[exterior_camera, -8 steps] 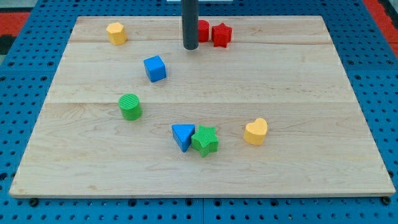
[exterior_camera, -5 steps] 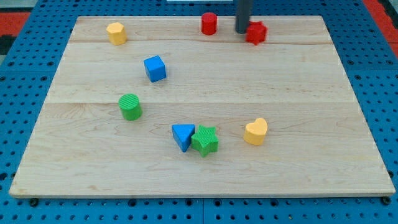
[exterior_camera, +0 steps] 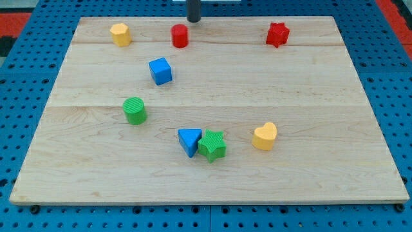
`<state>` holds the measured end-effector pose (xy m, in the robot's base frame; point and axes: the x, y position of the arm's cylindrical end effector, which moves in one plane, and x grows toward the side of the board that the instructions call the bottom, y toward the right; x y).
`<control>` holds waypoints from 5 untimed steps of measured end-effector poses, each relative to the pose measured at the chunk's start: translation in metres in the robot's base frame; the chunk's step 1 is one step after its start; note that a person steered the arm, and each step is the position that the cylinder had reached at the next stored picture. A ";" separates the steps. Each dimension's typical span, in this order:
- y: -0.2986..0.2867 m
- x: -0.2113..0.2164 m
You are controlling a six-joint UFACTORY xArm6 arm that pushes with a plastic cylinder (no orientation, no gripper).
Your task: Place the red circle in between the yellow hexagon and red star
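- Hanging at the board's (exterior_camera: 360,84) top edge, my tip (exterior_camera: 194,20) sits just up and to the view's right of the red circle (exterior_camera: 179,36), apart from it; the rod has no fingers and holds nothing.
- The red circle stands near the top edge, between the yellow hexagon (exterior_camera: 120,34) at the top-left corner and the red star (exterior_camera: 277,35) towards the top-right corner, closer to the hexagon.
- A blue cube (exterior_camera: 160,71) lies below the circle, a green cylinder (exterior_camera: 134,110) further down towards the left edge.
- Near the bottom middle, a blue triangle (exterior_camera: 189,141) touches a green star (exterior_camera: 212,145); a yellow heart (exterior_camera: 264,136) sits to their right.
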<state>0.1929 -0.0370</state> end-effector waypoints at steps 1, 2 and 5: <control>-0.013 0.007; -0.089 0.023; -0.065 0.074</control>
<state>0.2673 -0.1019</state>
